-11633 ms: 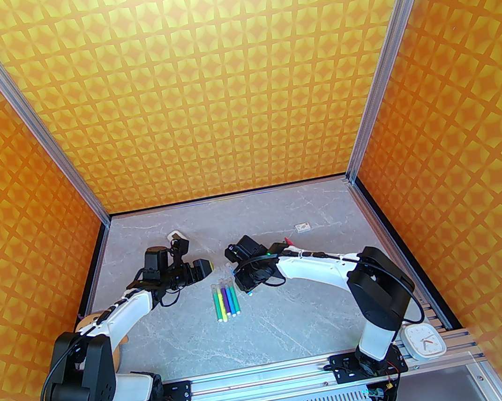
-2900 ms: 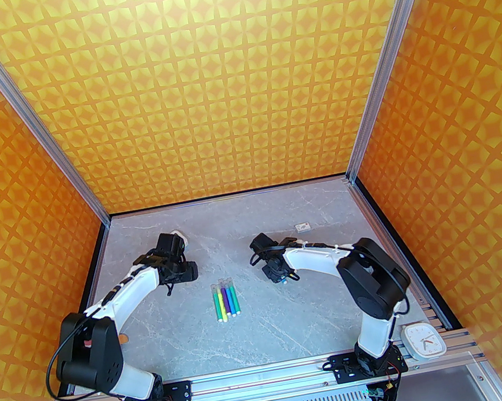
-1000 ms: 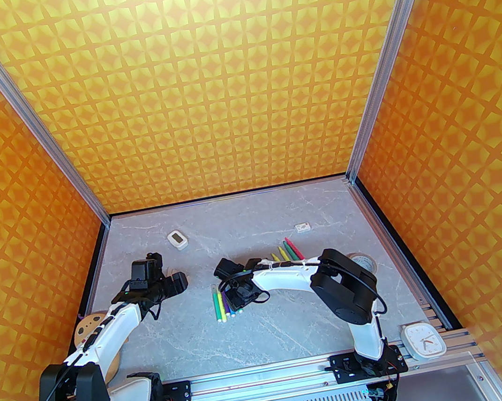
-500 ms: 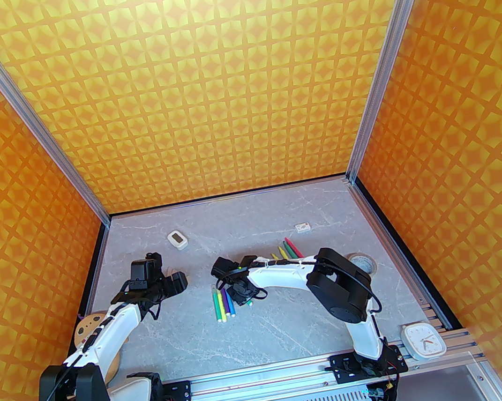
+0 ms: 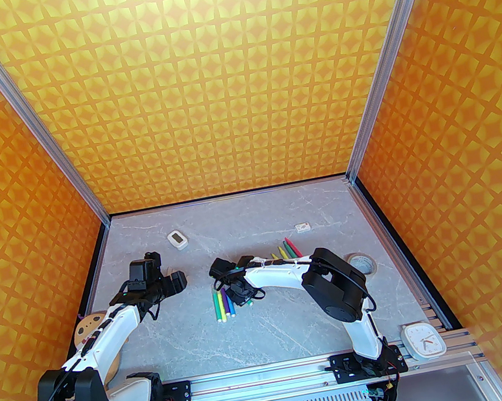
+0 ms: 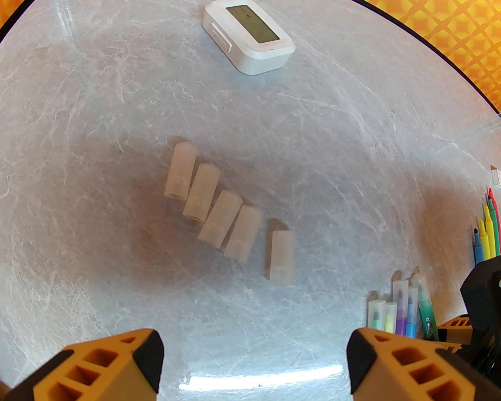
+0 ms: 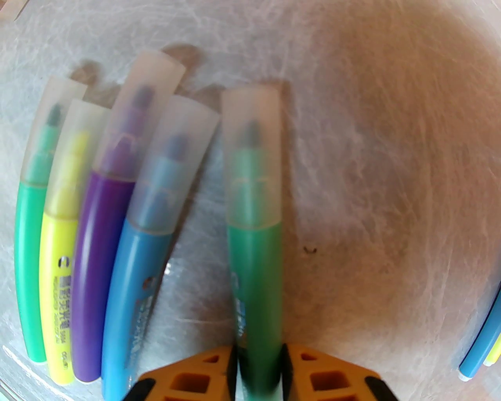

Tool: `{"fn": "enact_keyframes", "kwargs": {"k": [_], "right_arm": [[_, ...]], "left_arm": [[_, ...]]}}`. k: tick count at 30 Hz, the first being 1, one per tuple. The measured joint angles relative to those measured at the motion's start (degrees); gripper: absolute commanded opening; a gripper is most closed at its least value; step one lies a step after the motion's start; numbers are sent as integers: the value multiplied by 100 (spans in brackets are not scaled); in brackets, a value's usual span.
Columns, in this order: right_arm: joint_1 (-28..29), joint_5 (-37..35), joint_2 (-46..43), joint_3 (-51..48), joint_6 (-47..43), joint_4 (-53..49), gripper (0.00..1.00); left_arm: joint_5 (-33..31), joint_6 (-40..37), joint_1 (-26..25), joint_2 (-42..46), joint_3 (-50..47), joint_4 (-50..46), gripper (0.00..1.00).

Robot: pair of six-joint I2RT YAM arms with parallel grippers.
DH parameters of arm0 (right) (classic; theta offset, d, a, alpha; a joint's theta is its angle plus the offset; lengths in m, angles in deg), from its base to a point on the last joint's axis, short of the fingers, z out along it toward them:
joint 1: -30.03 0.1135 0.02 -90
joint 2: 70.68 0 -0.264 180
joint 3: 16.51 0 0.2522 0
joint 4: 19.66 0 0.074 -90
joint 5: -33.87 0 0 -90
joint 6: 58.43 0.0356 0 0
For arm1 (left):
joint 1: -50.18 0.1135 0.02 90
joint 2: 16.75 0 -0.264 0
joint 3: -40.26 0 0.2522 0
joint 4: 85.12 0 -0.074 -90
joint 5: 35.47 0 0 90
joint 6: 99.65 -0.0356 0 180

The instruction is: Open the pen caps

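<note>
Your right claw [image 7: 258, 372] is clamped on the green pen [image 7: 254, 266], and the pen's long axis runs straight ahead of it, cap [image 7: 252, 156] at the far end. Your left claw [image 6: 254, 352] gapes wide, five loose caps [image 6: 219, 211] ahead of it, with that capped end off to its right.

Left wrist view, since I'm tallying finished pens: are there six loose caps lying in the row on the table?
No, the row of loose pen caps lying side by side on the table holds five.
</note>
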Motion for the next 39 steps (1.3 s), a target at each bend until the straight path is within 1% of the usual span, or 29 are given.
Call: {"fn": "enact_keyframes", "kwargs": {"k": [7,11,16,19,22,28,34,39], "right_arm": [[0,22,87,133,-118,-125,21],[-2,33,144,240,-181,-229,16],[-22,68,157,267,-214,-238,13],[-129,295,68,120,-225,22,9],[-341,669,-146,-219,-225,424,8],[-616,1091,-420,-636,-282,848,7],[-758,1414,-769,-859,-424,1086,7],[-896,1749,-1102,-953,-487,1340,7]], "left_arm": [[101,2,0,42,0,-22,81],[181,2,0,114,0,-42,82],[321,4,0,118,0,-42,81],[426,13,0,105,0,-39,81],[568,72,0,92,2,-28,81],[1016,225,0,-2,2,177,80],[1652,437,-7,-208,9,529,77],[2140,723,-142,-468,35,1021,71]]}}
